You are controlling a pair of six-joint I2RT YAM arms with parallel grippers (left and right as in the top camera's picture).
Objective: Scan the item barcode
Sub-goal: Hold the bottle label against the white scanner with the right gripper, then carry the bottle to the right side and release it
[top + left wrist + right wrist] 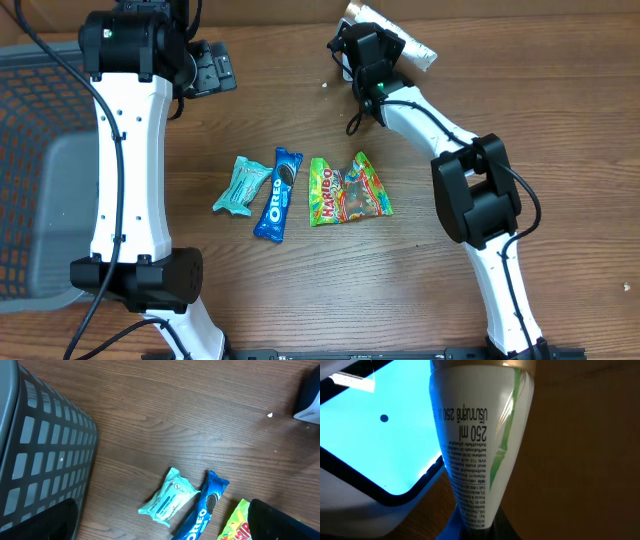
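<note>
My right gripper is at the table's far edge, shut on the flat end of a white tube. In the right wrist view the tube stands up from the gripper; it has small print, "250 ml", a green stripe and a gold cap end. Just to its left a scanner window glows bright blue. No barcode shows on the side of the tube facing me. My left gripper hangs open over the back left of the table, holding nothing; its dark fingers frame the snack packs below.
Mid-table lie a mint-green packet, a blue Oreo pack and a Haribo gummy bag. A dark mesh basket fills the left edge, and its wall shows in the left wrist view.
</note>
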